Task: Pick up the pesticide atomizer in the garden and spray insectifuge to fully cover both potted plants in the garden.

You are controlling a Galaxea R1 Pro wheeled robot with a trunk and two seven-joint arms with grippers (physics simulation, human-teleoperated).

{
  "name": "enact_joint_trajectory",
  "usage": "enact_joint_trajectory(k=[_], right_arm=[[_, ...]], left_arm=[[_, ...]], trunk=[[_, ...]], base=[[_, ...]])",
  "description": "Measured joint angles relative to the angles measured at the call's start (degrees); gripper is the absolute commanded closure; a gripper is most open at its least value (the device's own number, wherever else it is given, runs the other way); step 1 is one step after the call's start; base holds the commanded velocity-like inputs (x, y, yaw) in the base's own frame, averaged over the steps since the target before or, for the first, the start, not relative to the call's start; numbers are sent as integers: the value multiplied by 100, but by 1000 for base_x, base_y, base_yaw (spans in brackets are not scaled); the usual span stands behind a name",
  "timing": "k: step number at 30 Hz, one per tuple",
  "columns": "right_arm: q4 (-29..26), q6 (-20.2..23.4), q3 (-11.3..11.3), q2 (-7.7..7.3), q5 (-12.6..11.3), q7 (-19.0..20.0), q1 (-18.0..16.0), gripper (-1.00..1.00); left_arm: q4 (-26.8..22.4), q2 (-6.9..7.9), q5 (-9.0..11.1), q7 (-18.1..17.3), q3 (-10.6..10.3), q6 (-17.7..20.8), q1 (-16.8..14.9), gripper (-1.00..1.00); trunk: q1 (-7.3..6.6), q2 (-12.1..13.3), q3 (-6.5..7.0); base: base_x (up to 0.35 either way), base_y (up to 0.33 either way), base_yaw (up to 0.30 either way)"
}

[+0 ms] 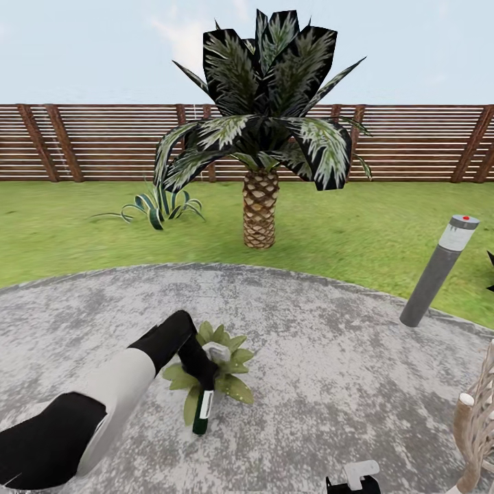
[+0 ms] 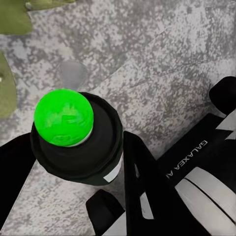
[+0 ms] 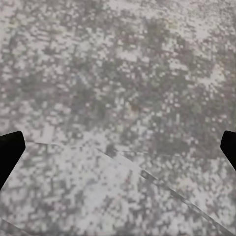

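Observation:
My left gripper (image 1: 204, 376) is shut on the pesticide atomizer (image 1: 202, 414), a slim dark green bottle with a white label that hangs below the fingers. It sits right over a potted plant (image 1: 230, 362), a rosette of pointed green leaves on the round paved patio (image 1: 329, 343). In the left wrist view the atomizer (image 2: 78, 147) is seen end-on with a bright green round tip, black fingers (image 2: 142, 182) on both sides, and leaves (image 2: 10, 19) at the edge. My right gripper (image 3: 118, 147) is open above bare paving, and it appears low in the head view (image 1: 353, 479). The second potted plant is out of view.
A big palm (image 1: 261, 171) and a striped agave (image 1: 159, 206) stand on the lawn (image 1: 82, 233) before the slat fence (image 1: 103, 140). A grey lamp post (image 1: 439, 271) leans at the patio's right edge. A wicker chair (image 1: 480, 418) is at the far right.

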Motion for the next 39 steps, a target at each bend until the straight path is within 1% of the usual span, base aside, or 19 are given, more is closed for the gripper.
enact_joint_trajectory(k=[2,3,5,7,8,10,12,14,18,19,20,23,25,27,29,30,32,34,39], right_arm=[[0,1,0,0,0,0,0,-100],[0,2,0,0,0,0,0,-100],[0,1,0,0,0,0,0,-100],[0,1,0,0,0,0,0,-100],[0,1,0,0,0,0,0,-100],[0,2,0,0,0,0,0,-100],[0,2,0,0,0,0,0,-100],[0,1,0,0,0,0,0,-100],[0,1,0,0,0,0,0,-100],[0,1,0,0,0,0,0,-100],[0,2,0,0,0,0,0,-100],[0,-1,0,0,0,0,0,-100],[0,0,0,0,0,0,0,-100],[0,1,0,0,0,0,0,-100],[0,-1,0,0,0,0,0,-100],[0,-2,0,0,0,0,0,-100],[0,-2,0,0,0,0,0,-100],[0,1,0,0,0,0,0,-100],[0,1,0,0,0,0,0,-100]], left_arm=[[13,49,-11,-8,-8,-22,-67,100],[18,154,-35,-9,-18,-48,-78,100],[19,298,-25,-18,-16,-53,-81,100],[23,414,-19,-198,-35,-59,-71,100],[24,433,-105,-361,-196,-69,-35,100],[20,434,-279,-484,-669,-72,-5,100],[23,438,-311,-557,-853,-67,4,100],[19,448,-332,-757,-945,-65,6,100],[18,449,-342,-800,-953,-68,5,100],[14,447,-341,-872,-954,-60,5,100],[-21,408,-333,-949,-956,-30,-33,100],[-46,395,-349,-1019,-960,-17,-65,100],[-13,461,-358,-1028,-955,-38,-42,100],[7,620,-363,-1031,-955,-78,-13,100],[13,839,-339,-1042,-955,-95,0,100],[15,878,-320,-1046,-951,-88,2,100],[15,903,-307,-1049,-953,-83,6,100],[15,867,-295,-1054,-953,-79,12,100],[16,857,-308,-1045,-956,-84,104,100]], trunk=[[0,0,0],[0,0,0],[0,0,0],[0,0,0],[0,0,0],[0,0,0],[0,0,0],[0,0,0],[0,0,0],[0,0,0],[0,0,0],[0,0,0],[0,0,0],[0,0,0],[0,0,0],[0,0,0],[0,0,0],[-2,0,0],[-2,0,0]], base=[[0,0,0],[0,0,0],[0,0,0],[0,0,0],[0,0,0],[0,0,0],[0,0,0],[0,0,0],[0,0,0],[0,0,0],[0,0,0],[0,0,0],[0,0,0],[0,0,0],[0,0,0],[0,0,0],[11,0,0],[194,0,0],[256,0,0]])
